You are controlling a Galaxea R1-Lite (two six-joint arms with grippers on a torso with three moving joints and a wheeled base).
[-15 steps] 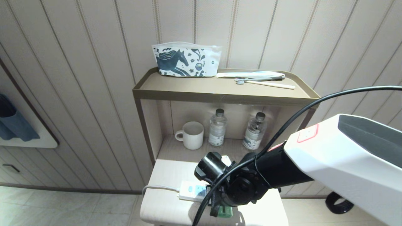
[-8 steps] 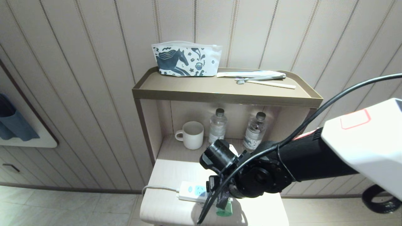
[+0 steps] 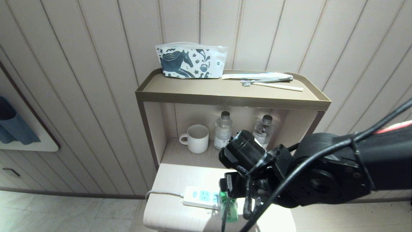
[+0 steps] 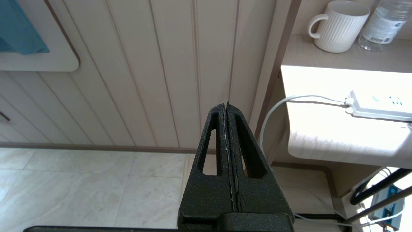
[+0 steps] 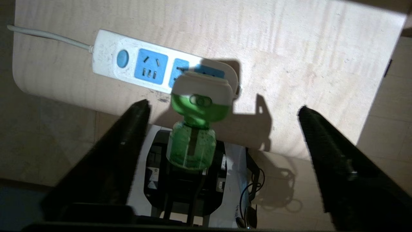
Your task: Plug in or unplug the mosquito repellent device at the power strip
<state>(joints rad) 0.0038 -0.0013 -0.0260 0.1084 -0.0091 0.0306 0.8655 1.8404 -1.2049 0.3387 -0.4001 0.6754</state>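
The white power strip (image 3: 199, 197) lies near the front edge of the light wooden table (image 3: 173, 180), cord running off to the left. The mosquito repellent device (image 5: 199, 96) sits with its white head on the strip's end socket (image 5: 128, 61), its green bottle (image 3: 229, 206) sticking out past the table edge. My right gripper (image 5: 222, 106) hovers just above it, open wide, its fingers well apart on either side and touching nothing. My left gripper (image 4: 226, 104) is parked low to the left of the table, shut and empty.
Behind the table a shelf niche holds a white mug (image 3: 197, 138) and two clear water bottles (image 3: 222, 130). The shelf top (image 3: 225, 93) carries a horse-print pouch (image 3: 190, 61) and a toothbrush (image 3: 273, 84). My right arm's black cable hangs in front.
My right gripper has let go of the device and drawn straight up, staying above it. The device stays on the strip. The left arm has not moved.
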